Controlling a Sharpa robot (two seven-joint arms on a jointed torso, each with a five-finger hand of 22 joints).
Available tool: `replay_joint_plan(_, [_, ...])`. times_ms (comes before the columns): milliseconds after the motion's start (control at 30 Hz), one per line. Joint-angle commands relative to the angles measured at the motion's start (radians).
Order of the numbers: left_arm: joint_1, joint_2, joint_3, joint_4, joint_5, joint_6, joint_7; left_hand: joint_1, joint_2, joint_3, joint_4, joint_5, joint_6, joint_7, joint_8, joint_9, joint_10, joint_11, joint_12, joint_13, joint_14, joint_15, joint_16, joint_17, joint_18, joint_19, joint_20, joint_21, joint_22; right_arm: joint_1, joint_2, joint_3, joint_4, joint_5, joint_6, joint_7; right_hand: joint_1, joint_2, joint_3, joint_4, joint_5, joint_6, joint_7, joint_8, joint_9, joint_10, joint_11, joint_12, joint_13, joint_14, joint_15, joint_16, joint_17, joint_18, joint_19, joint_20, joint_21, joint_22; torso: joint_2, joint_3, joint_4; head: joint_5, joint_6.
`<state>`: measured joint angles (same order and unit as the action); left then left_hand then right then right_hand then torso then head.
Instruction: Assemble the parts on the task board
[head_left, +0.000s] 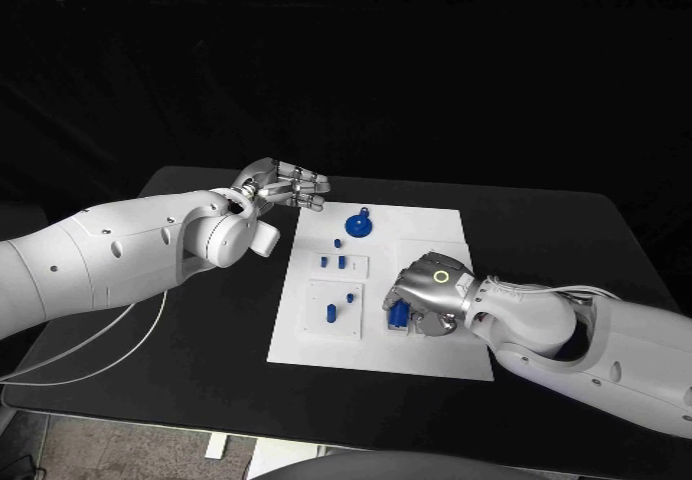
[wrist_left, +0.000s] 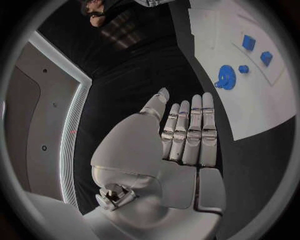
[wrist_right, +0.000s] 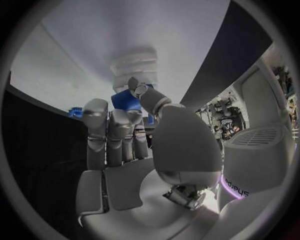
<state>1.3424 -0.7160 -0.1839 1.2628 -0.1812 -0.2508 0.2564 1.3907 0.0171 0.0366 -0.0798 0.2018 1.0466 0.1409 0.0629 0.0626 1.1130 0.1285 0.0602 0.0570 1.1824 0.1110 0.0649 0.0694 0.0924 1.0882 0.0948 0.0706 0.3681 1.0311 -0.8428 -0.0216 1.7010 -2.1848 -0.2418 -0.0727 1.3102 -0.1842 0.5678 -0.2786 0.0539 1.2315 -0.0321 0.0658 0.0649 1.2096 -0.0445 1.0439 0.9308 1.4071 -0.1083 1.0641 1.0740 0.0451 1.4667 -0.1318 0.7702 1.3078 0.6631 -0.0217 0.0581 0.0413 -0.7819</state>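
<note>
White task board (head_left: 433, 225) lies mid-bench on the black bench (head_left: 577, 230). Right hand (head_left: 423, 298) is held over the board's near right part, its fingers (wrist_right: 119, 132) closed round a blue part (wrist_right: 127, 99). Left hand (head_left: 284, 186) hangs over the bench just off the board's far left corner; fingers (wrist_left: 190, 132) straight, side by side, grasping nothing. Blue gear-like part (head_left: 359, 223) lies on the board's far half, a small blue peg (head_left: 340, 242) just beside it. Two small blue blocks (head_left: 335, 263) sit mid-board; another blue piece (head_left: 333, 311) lies in the near left plate.
</note>
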Motion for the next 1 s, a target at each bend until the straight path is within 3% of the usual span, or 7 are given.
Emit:
replay_joint_plan(33, [0.000,0.000,0.001,0.003,0.003,0.013,0.005,0.006,-0.001,0.002,0.005,-0.003,-0.008,0.001,0.001,0.000,-0.006,0.003,0.000,0.000,-0.002,0.001,-0.004,0.001,0.002,0.007,-0.001,0.004,-0.001,0.000,-0.008,0.000,0.011,0.002,-0.069,0.036,-0.010,0.003,0.005,0.001,-0.006,0.066,0.060,-0.003,0.001,0.001,0.005,-0.002,-0.001,0.003,0.008,0.005,0.001,0.004,0.008,0.006,0.005,0.085,0.000,0.0003,0.0004,0.001,-0.001])
replay_joint_plan(433, [0.000,-0.002,0.001,0.003,0.003,0.015,0.002,0.006,0.001,-0.001,0.011,-0.003,-0.013,0.003,0.001,0.000,-0.007,0.003,0.000,0.000,-0.002,0.001,-0.004,0.001,0.002,0.009,-0.001,0.005,-0.008,0.027,-0.031,0.000,0.031,0.032,-0.094,0.079,-0.008,0.004,0.001,0.002,-0.006,0.070,0.060,-0.002,0.001,-0.001,0.006,0.003,-0.014,0.003,0.008,0.003,0.004,0.006,0.008,0.007,0.009,0.085,0.000,0.0000,-0.0002,0.005,-0.003])
replay_joint_plan(1000, [0.000,-0.001,0.001,0.003,0.003,0.016,0.001,0.008,0.001,-0.001,0.013,-0.003,-0.014,0.003,0.001,0.000,-0.008,0.004,0.000,0.000,-0.002,0.001,-0.004,0.002,0.002,0.010,-0.001,0.005,-0.012,0.034,-0.034,0.000,0.025,0.076,-0.015,0.108,-0.007,0.008,-0.004,0.001,-0.006,0.068,0.062,-0.003,0.001,-0.009,0.008,0.012,-0.012,0.003,0.011,0.005,0.009,0.006,0.002,0.010,0.009,0.086,0.000,0.0000,0.0008,0.003,-0.006])
